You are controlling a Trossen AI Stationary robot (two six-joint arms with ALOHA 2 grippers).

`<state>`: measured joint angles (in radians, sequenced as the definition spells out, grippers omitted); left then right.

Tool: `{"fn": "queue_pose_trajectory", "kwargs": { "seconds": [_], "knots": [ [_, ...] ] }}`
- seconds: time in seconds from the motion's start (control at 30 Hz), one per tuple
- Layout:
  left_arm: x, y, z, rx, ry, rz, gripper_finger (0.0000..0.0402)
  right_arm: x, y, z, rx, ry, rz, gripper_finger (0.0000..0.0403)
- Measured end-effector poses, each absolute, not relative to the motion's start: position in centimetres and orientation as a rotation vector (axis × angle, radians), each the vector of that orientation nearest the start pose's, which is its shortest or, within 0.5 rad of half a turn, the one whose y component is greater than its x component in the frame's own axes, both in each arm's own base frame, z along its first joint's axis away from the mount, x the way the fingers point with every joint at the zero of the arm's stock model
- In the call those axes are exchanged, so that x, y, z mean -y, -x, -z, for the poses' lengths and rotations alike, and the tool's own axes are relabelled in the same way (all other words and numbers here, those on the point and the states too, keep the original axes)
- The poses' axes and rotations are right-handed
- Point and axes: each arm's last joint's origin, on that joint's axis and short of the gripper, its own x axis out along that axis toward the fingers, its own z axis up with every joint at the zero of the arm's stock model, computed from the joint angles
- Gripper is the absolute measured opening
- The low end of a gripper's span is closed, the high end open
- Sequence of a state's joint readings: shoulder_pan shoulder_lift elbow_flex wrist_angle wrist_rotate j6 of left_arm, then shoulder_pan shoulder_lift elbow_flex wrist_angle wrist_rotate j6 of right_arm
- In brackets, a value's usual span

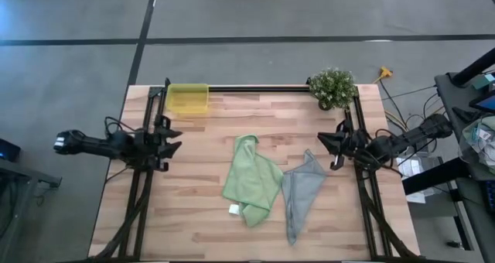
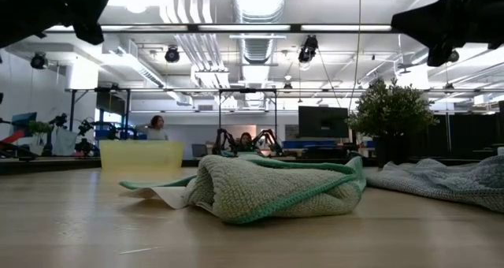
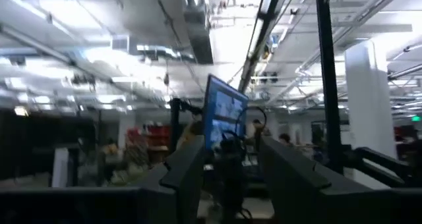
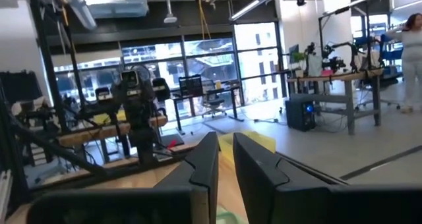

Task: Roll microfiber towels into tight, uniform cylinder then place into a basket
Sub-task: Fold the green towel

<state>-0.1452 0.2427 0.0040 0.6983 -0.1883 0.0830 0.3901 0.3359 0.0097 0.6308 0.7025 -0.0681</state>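
1. Your left gripper [image 1: 175, 139] hangs to the left of the green towel [image 1: 251, 182], fingers parted with a clear gap, holding nothing
2. Your right gripper [image 1: 325, 145] sits just right of the same towel, fingers nearly closed on nothing
3. You have two towels: the green one crumpled mid-table, the grey-blue towel [image 1: 300, 192] touching its right edge
4. One yellow basket [image 1: 187, 99] stands beyond the green towel, well apart, far left
5. One potted plant [image 1: 333, 87] stands far right
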Motion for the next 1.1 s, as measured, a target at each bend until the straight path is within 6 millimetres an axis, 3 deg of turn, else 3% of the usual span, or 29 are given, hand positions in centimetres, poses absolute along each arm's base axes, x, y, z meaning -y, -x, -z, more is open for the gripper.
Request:
{"fn": "queue_pose_trajectory", "kwargs": {
  "seconds": [0.3, 0.47, 0.63, 0.83, 1.1],
  "knots": [
    [1.1, -11.2, -21.1, 0.462, 0.109, -0.035, 0.0134, -2.6, -11.1, -19.3, 0.207, -0.027, 0.298, 0.0044],
    [1.2, -12.0, -21.0, 0.465, 0.183, -0.017, 0.0134, -3.0, -12.1, -21.6, 0.147, 0.012, 0.291, 0.0068],
    [1.5, -13.7, -20.8, 0.392, 0.254, -0.003, 0.0134, -3.9, -14.2, -22.6, -0.026, 0.092, 0.283, 0.0107],
    [1.8, -16.0, -20.0, 0.272, 0.366, 0.005, 0.0134, -5.0, -17.0, -22.1, -0.279, 0.266, 0.266, 0.0148],
    [2.0, -18.7, -19.5, 0.192, 0.393, -0.059, 0.0134, -6.4, -20.3, -21.3, -0.456, 0.272, 0.273, 0.0157]
  ]
}}
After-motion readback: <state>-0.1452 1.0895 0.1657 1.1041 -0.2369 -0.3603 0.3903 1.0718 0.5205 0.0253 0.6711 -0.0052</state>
